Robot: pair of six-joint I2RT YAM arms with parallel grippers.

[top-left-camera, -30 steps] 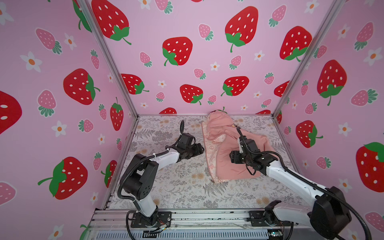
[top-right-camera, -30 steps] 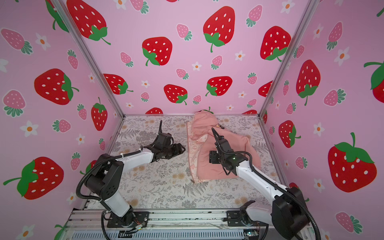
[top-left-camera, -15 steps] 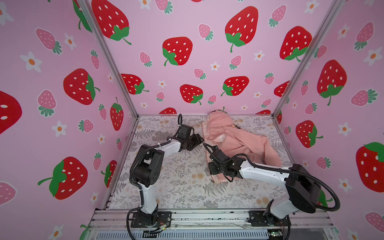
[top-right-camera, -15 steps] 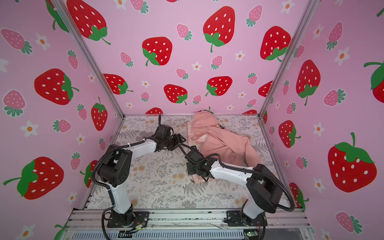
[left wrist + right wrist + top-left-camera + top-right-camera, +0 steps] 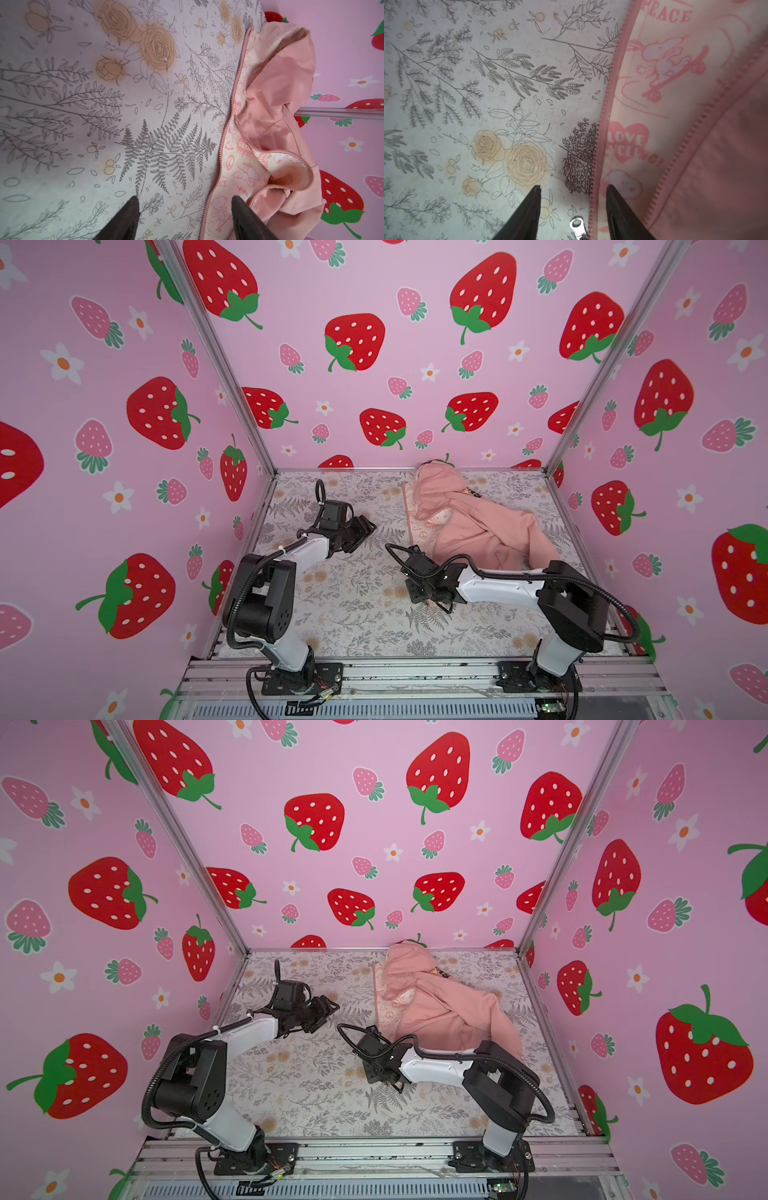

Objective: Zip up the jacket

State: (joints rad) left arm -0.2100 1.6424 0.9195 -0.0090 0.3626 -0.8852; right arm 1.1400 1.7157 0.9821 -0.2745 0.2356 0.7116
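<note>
The salmon-pink jacket (image 5: pixel 478 526) (image 5: pixel 444 1006) lies crumpled and unzipped at the back right of the table, with its cream patterned lining showing along its left side. My left gripper (image 5: pixel 369 527) (image 5: pixel 332 1006) (image 5: pixel 184 197) is open just left of the jacket. Both of its fingers are over the table, clear of the zipper edge (image 5: pixel 228 116). My right gripper (image 5: pixel 417 591) (image 5: pixel 376 1073) (image 5: pixel 573 186) is open at the jacket's near left corner. The metal zipper pull (image 5: pixel 578 227) lies loose between its jaws, beside the zipper teeth (image 5: pixel 604 116).
The floral table cover (image 5: pixel 353 605) spreads to the left of the jacket and in front of it. Strawberry-print walls (image 5: pixel 374 364) close in the back and both sides. A metal rail (image 5: pixel 415 676) with the two arm bases runs along the front edge.
My right arm came off the top of the jacket and swung left and nearer, down to the near left corner. The jacket has shifted and crumpled. My left gripper drew back slightly left.
</note>
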